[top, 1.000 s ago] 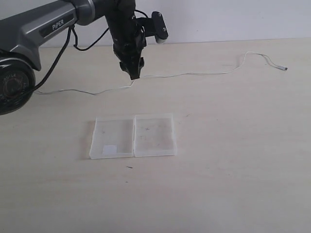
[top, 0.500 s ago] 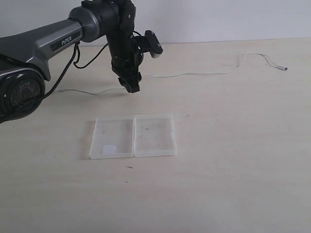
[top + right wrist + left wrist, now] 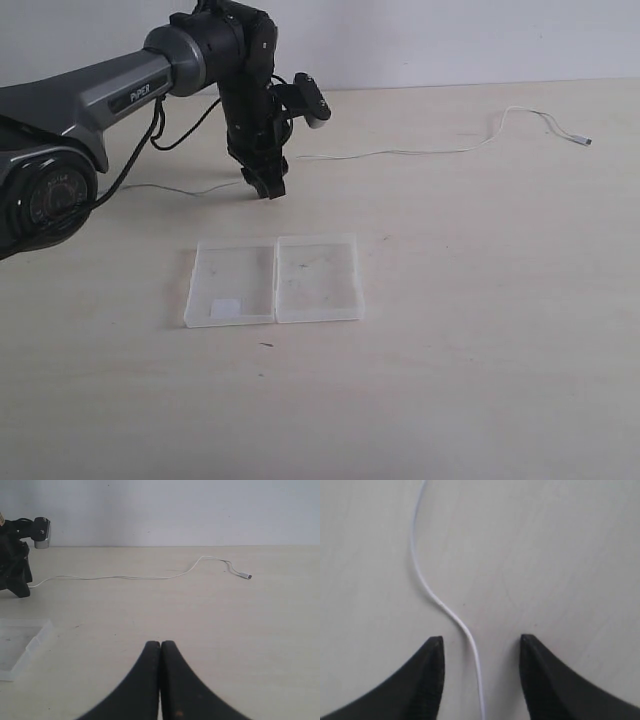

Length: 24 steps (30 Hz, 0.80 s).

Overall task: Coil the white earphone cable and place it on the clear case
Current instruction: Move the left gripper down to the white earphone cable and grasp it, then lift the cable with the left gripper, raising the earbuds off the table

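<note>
White earphone cable [image 3: 468,631] runs between the parted left fingers [image 3: 422,682], touching neither.

left end effector [image 3: 480,638]: jaws apart | white earphone cable [image 3: 413,545]: lies between them, touching neither | table [image 3: 560,555]: pale

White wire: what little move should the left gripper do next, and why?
Probably close the left gripper on the white earphone cable: the cable runs between its open jaws, uncoiled and apart from the clear case.
</note>
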Each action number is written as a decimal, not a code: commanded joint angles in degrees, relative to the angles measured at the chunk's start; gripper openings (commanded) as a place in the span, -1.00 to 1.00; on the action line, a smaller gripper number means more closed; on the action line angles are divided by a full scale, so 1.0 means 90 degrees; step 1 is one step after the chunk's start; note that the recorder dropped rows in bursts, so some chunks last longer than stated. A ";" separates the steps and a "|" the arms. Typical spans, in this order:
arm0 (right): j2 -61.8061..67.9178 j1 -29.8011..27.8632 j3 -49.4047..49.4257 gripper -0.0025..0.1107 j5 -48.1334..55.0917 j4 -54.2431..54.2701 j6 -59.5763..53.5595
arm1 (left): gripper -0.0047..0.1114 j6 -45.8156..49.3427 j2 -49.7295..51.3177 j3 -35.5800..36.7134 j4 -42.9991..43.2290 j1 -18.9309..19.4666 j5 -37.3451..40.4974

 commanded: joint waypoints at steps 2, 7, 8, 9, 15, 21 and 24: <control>-0.0034 -0.0030 0.0027 -0.96 -0.0088 -0.0027 -0.0010 | -0.46 -0.0051 0.0026 -0.0020 -0.0010 0.0011 -0.0061; -0.0034 -0.0030 0.0027 -0.96 -0.0088 -0.0027 -0.0010 | -0.90 -0.0027 0.0026 -0.0020 0.0045 0.0011 -0.0023; -0.0034 -0.0030 0.0027 -0.96 -0.0088 -0.0027 -0.0010 | -0.92 -0.0011 0.0012 -0.0020 0.0124 0.0011 -0.0023; -0.0034 -0.0030 0.0027 -0.96 -0.0088 -0.0027 -0.0010 | -0.92 -0.0011 -0.0013 -0.0020 0.0170 0.0011 -0.0023; -0.0034 -0.0030 0.0027 -0.96 -0.0088 -0.0027 -0.0010 | -0.92 -0.0316 -0.0528 -0.0020 0.0183 0.0011 -0.0099; -0.0034 -0.0030 0.0027 -0.96 -0.0088 -0.0027 -0.0010 | -0.92 -0.0832 -0.1462 -0.0020 0.0118 0.0011 -0.0269; -0.0034 -0.0030 0.0027 -0.96 -0.0088 -0.0027 -0.0010 | -0.92 -0.0903 -0.1869 -0.0020 -0.0158 0.0011 -0.0190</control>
